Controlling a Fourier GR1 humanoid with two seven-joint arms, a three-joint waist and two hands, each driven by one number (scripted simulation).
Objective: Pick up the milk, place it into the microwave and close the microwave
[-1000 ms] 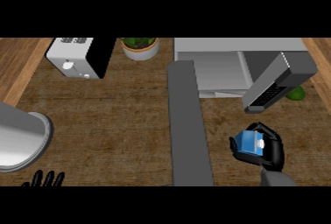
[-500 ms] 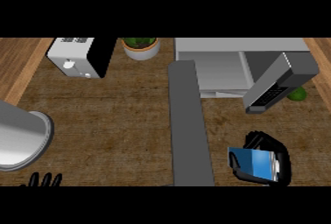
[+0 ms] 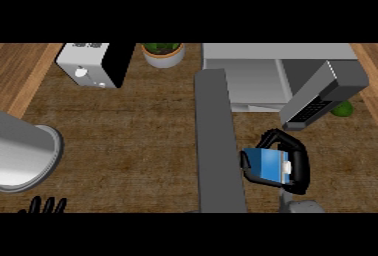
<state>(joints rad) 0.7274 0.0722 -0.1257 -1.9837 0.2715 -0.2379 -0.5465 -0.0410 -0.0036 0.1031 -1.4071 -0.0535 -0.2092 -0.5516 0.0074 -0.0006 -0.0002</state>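
The milk [image 3: 266, 164] is a blue and white carton, held above the counter at the lower right. My right hand [image 3: 294, 161] is shut on it, fingers and thumb curled round its sides. The microwave [image 3: 255, 77] stands at the back right with its cavity showing. Its door [image 3: 322, 95] hangs open toward me, just left of the carton. My left hand [image 3: 45, 205] rests at the lower left edge with only its straight fingertips showing.
The microwave's grey door [image 3: 218, 140] runs down the middle of the counter, just left of the carton. A toaster [image 3: 94, 62] and a potted plant [image 3: 163, 52] stand at the back. A grey cylinder [image 3: 22, 156] is at the left. A green fruit [image 3: 341, 108] lies behind the microwave's keypad panel.
My right hand has lifted the milk and carried it a little back toward the microwave, tilting it so its blue face shows. The left hand has sunk toward the lower edge.
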